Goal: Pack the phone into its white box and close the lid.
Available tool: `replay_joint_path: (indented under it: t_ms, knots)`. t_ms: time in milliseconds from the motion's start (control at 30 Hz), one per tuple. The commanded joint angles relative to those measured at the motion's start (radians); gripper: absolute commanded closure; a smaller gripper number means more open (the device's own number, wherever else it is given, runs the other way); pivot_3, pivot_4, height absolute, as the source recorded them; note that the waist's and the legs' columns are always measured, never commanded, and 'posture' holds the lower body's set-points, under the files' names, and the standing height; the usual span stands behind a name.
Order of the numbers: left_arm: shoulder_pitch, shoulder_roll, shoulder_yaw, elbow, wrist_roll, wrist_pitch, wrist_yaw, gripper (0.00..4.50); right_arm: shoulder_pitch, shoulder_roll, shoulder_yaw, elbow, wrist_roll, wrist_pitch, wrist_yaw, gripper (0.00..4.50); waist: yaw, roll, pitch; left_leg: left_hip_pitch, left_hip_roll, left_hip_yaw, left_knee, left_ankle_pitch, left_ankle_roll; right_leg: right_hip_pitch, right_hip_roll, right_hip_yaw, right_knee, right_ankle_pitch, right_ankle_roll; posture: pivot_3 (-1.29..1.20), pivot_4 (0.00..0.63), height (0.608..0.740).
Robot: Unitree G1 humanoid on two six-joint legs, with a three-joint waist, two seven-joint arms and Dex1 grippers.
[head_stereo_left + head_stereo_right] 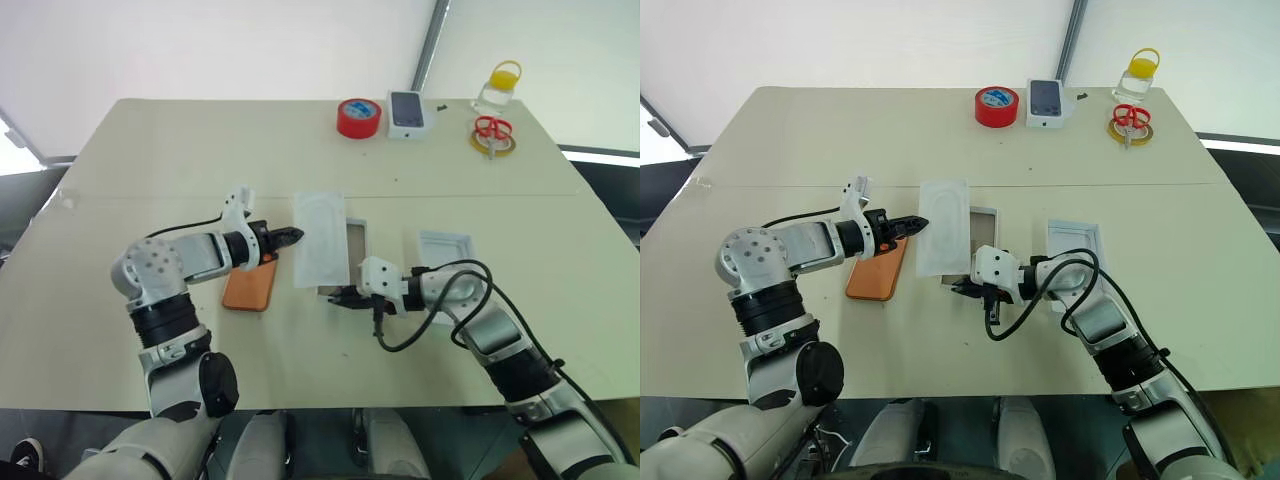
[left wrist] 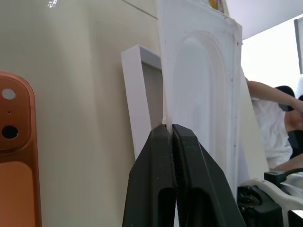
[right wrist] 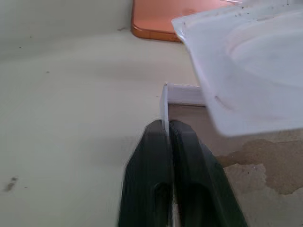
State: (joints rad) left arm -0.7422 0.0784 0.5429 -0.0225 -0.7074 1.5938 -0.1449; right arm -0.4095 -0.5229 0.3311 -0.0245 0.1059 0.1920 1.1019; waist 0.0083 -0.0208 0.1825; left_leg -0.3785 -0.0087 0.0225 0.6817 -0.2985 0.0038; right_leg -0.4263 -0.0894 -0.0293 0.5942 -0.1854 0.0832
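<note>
The phone (image 1: pixel 249 287), slim, rigid and likely slippery, best pinched across its long edges, lies camera-side up beside the white box (image 1: pixel 352 243), whose wall the right gripper (image 3: pixel 168 126) pinches, while the left gripper (image 2: pixel 169 130) clamps the moulded tray (image 1: pixel 320 238).

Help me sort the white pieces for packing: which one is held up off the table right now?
The thin moulded tray, pinched at its edge by the left gripper above the white box. The lid and the small box picturing a dark phone lie flat.

Far edge of table (image 1: pixel 150 150): red tape roll (image 1: pixel 359 117), just beside it small white box (image 1: pixel 407 113) picturing a dark phone. Further right: clear bottle (image 1: pixel 499 88), yellow cap; red-handled scissors (image 1: pixel 492 131) on yellow tape ring (image 1: pixel 478 143). Thin white moulded tray (image 1: pixel 320 238) mid-table.
</note>
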Motion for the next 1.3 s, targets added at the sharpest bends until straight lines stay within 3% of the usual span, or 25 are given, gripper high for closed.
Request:
replay_joint_path:
  t_ms: [33,200,367,633,733,933,1167,1300]
  knots:
    - [-0.003,0.008,-0.029,-0.02,0.002,-0.027,-0.014,4.5,0.017,-0.044,-0.051,-0.081,0.017,-0.017,-0.003,2.66,0.001,0.0,0.0,0.0,0.0,0.0,0.0,0.0,0.0,0.0,0.0,0.0,0.0,0.0,0.0,0.0,0.15,0.739]
    - [-0.015,-0.002,-0.054,0.005,0.012,-0.056,-0.02,4.5,0.051,-0.119,-0.176,-0.146,0.118,0.045,0.011,2.66,0.003,-0.001,0.0,-0.001,0.0,0.0,0.0,0.0,0.0,0.0,0.0,0.0,-0.001,0.0,0.0,0.0,0.15,0.739]
    - [-0.02,-0.031,-0.09,0.042,0.023,-0.094,-0.02,4.5,0.082,-0.217,-0.275,-0.076,0.097,-0.031,-0.003,2.66,0.005,-0.001,0.001,-0.002,0.0,0.0,0.0,0.0,0.001,0.0,0.0,0.0,-0.001,-0.001,-0.002,0.0,0.15,0.739]
    - [-0.008,-0.083,-0.117,0.073,0.036,-0.115,0.004,4.5,0.07,-0.229,-0.294,0.007,0.073,-0.106,-0.04,2.66,0.0,-0.002,0.001,-0.002,0.001,0.0,0.0,0.0,0.001,-0.001,0.001,0.0,-0.001,-0.001,-0.001,0.0,0.15,0.739]
    - [-0.008,-0.082,-0.133,0.079,0.048,-0.133,0.004,3.56,0.073,-0.216,-0.29,0.005,0.069,-0.123,-0.059,2.59,0.002,-0.002,0.001,-0.002,0.001,0.0,0.0,0.0,0.001,-0.001,0.001,0.0,-0.001,-0.001,-0.001,0.0,0.15,0.739]
    - [-0.014,-0.073,-0.159,0.052,0.037,-0.123,-0.01,0.58,0.07,-0.198,-0.283,0.023,0.063,-0.137,-0.071,2.59,0.005,-0.002,0.001,-0.002,0.0,0.0,0.001,0.0,0.001,-0.001,0.001,0.0,-0.001,-0.001,-0.001,0.0,0.15,0.739]
    - [-0.029,-0.053,-0.15,-0.003,0.02,-0.122,-0.018,0.58,0.004,-0.137,-0.288,0.05,0.082,-0.134,-0.106,2.59,-0.001,-0.002,0.001,-0.002,0.001,0.0,0.0,0.0,0.001,-0.001,0.001,0.0,-0.001,-0.001,-0.001,0.0,0.15,0.739]
    - [-0.043,-0.079,-0.102,-0.03,0.005,-0.134,0.003,0.53,-0.036,-0.112,-0.272,0.096,0.051,-0.156,-0.126,3.95,0.003,-0.002,0.001,-0.002,0.001,0.0,0.0,0.0,0.001,-0.001,0.001,0.0,-0.001,0.0,-0.001,0.0,0.15,0.739]
